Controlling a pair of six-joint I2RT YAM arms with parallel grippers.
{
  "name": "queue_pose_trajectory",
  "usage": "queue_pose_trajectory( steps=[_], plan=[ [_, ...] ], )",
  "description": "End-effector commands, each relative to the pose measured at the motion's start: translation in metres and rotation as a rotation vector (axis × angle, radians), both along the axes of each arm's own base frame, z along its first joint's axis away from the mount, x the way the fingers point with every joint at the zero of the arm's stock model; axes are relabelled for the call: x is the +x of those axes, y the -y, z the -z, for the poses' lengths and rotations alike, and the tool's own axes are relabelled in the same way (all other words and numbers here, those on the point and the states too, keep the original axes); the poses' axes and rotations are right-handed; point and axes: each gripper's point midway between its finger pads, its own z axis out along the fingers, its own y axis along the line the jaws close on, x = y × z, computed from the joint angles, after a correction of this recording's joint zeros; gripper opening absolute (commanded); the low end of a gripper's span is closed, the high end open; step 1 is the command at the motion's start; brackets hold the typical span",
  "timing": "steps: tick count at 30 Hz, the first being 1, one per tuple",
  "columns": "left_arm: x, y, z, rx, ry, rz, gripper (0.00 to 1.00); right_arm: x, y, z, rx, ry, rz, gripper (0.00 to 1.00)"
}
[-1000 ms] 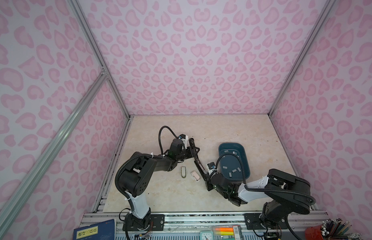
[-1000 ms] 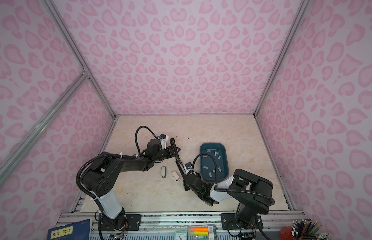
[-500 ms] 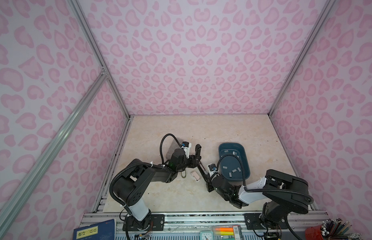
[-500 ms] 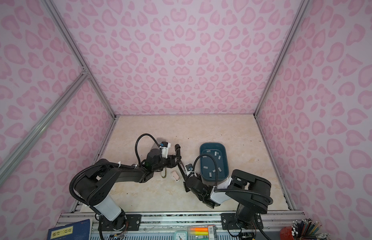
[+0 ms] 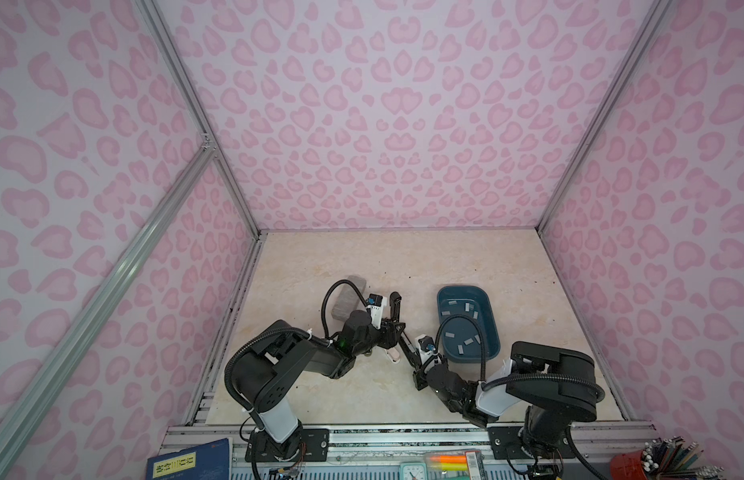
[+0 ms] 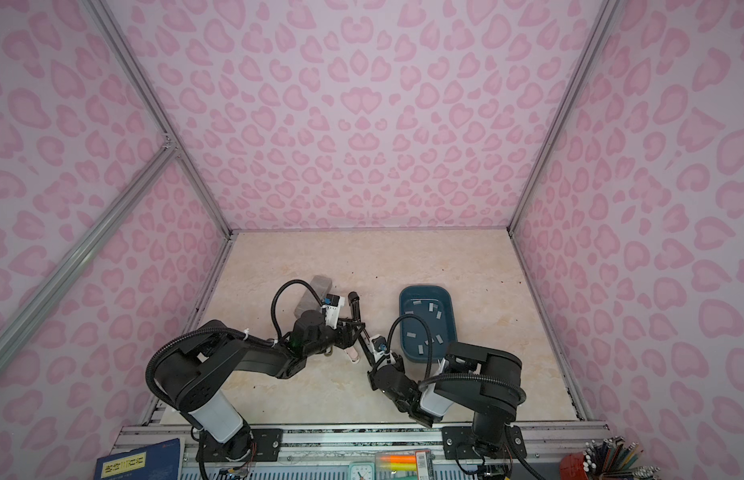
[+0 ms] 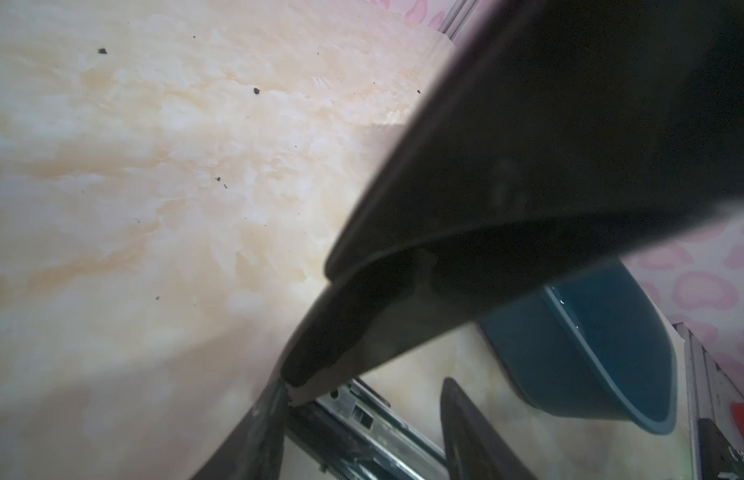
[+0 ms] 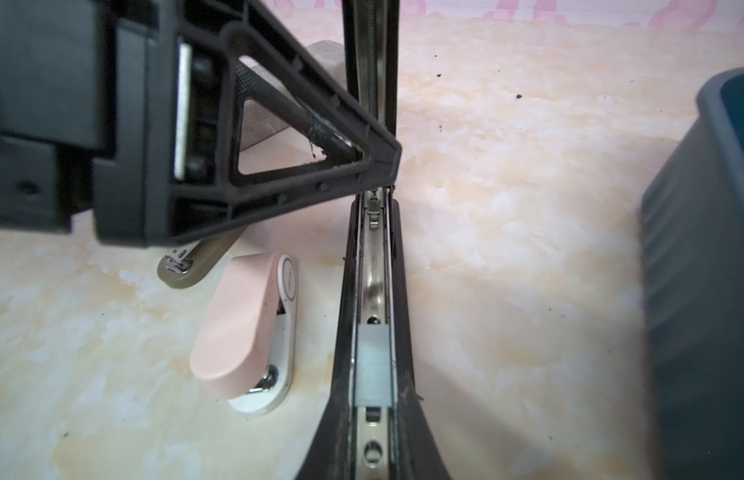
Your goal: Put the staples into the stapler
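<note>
The black stapler (image 5: 395, 307) (image 6: 354, 307) lies open near the table's middle, its top arm (image 7: 528, 145) swung up and back. A grey strip of staples (image 8: 373, 365) sits in its metal channel. More staples (image 5: 461, 309) lie loose in the blue tray (image 5: 441, 299) (image 6: 403, 307). My right gripper (image 5: 418, 368) (image 8: 372, 415) is shut on the near end of the stapler's base (image 8: 345, 311). My left gripper (image 5: 397, 328) (image 7: 364, 384) is at the hinge with its jaws apart. One finger (image 8: 279, 166) touches the hinge and the other stands clear of the rail.
A small pink and white stapler (image 8: 254, 332) (image 5: 393, 354) lies just left of the black one. An olive stapler (image 8: 191, 266) is partly hidden under my left gripper. A grey speckled block (image 5: 349, 297) sits behind the left arm. The tray wall (image 8: 703, 291) stands close on the right.
My left gripper has come from the far end of the raised stapler arm toward the hinge, and its jaws have widened. The right gripper has kept its hold.
</note>
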Motion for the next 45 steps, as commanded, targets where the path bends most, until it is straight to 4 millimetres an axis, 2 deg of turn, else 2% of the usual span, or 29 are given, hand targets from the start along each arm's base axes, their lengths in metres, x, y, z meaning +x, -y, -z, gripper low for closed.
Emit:
queue_pose_trajectory(
  steps=[1, 5, 11, 15, 17, 22, 25, 30, 33, 39, 45],
  plan=[
    [0.001, 0.006, -0.016, -0.013, 0.113, 0.025, 0.61, 0.004, -0.004, -0.013, 0.046, 0.049, 0.012, 0.0],
    [-0.008, 0.012, -0.017, 0.002, 0.157, 0.07, 0.61, 0.003, -0.004, -0.013, 0.053, 0.064, 0.02, 0.0],
    [-0.004, -0.001, -0.017, 0.025, 0.173, -0.001, 0.61, 0.003, -0.003, -0.014, 0.066, 0.073, 0.022, 0.01],
    [0.005, -0.017, -0.02, 0.047, 0.183, -0.096, 0.69, 0.003, -0.002, -0.014, 0.064, 0.074, 0.023, 0.01],
    [0.008, -0.021, -0.027, 0.049, 0.203, -0.114, 0.77, 0.003, -0.002, -0.013, 0.063, 0.072, 0.023, 0.01],
    [0.011, -0.007, -0.05, 0.036, 0.265, -0.039, 0.87, 0.003, -0.003, -0.014, 0.066, 0.072, 0.022, 0.01],
    [0.017, 0.002, -0.062, 0.036, 0.298, -0.003, 0.87, 0.003, -0.003, -0.013, 0.063, 0.071, 0.022, 0.01],
    [0.029, 0.01, -0.071, 0.015, 0.307, 0.045, 0.85, 0.003, -0.002, -0.013, 0.065, 0.071, 0.024, 0.01],
    [0.02, 0.017, -0.076, -0.004, 0.325, 0.128, 0.8, 0.003, -0.003, -0.014, 0.068, 0.072, 0.023, 0.01],
    [-0.021, 0.031, -0.071, -0.031, 0.351, 0.348, 0.76, 0.003, -0.003, -0.013, 0.069, 0.072, 0.024, 0.02],
    [-0.026, 0.025, -0.057, -0.001, 0.334, 0.341, 0.75, 0.003, -0.002, -0.013, 0.073, 0.073, 0.026, 0.02]
  ],
)
